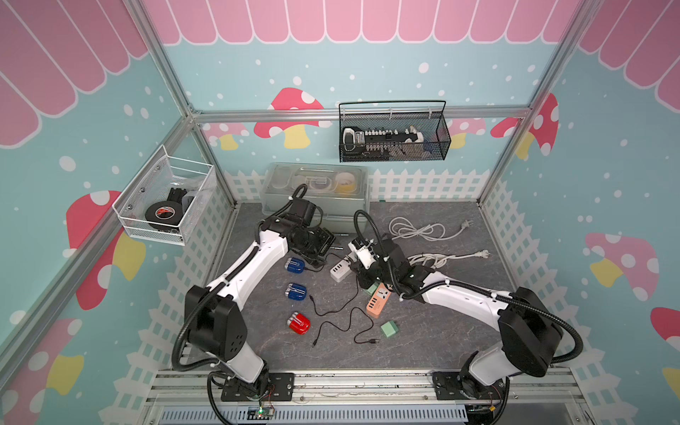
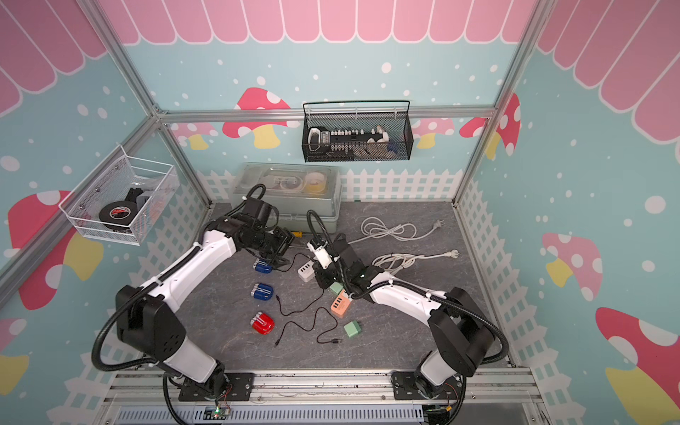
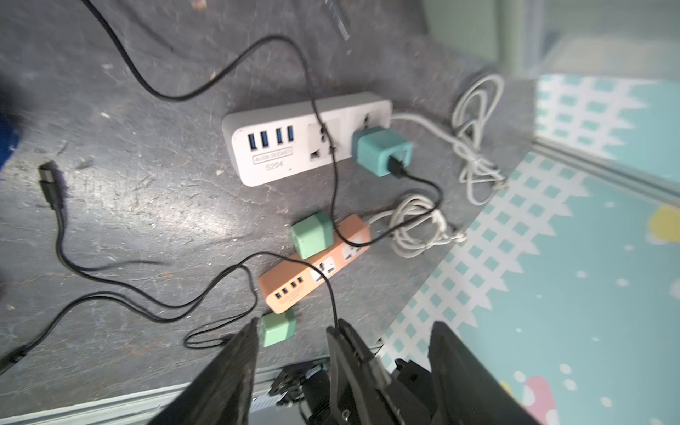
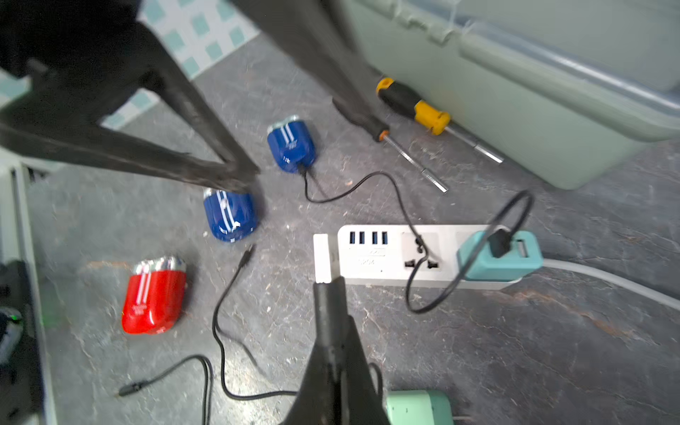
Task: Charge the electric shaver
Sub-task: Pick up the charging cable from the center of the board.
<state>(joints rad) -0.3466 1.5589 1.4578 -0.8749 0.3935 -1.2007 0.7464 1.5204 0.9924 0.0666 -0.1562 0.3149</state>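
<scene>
Cabled blue shaver point(image 4: 290, 147) lies beside the white strip point(image 4: 368, 266), left gripper point(image 3: 296, 327) spread near it, right gripper point(image 4: 328, 290) pinched together on a black cable; risk: either arm snags the slack black cable point(image 4: 320, 201), yanking a plug out.

The left arm point(image 1: 254, 265) and right arm point(image 1: 460, 298) have white shells between black joint housings. Black ribbed hoses point(image 1: 578, 340) with white ties run along them. The left pincer point(image 3: 294, 327) and right pincer point(image 4: 328, 285) are black.

Both top views look down; close wrist views share the white power strip point(image 3: 294, 114) point(image 4: 382, 263).
</scene>
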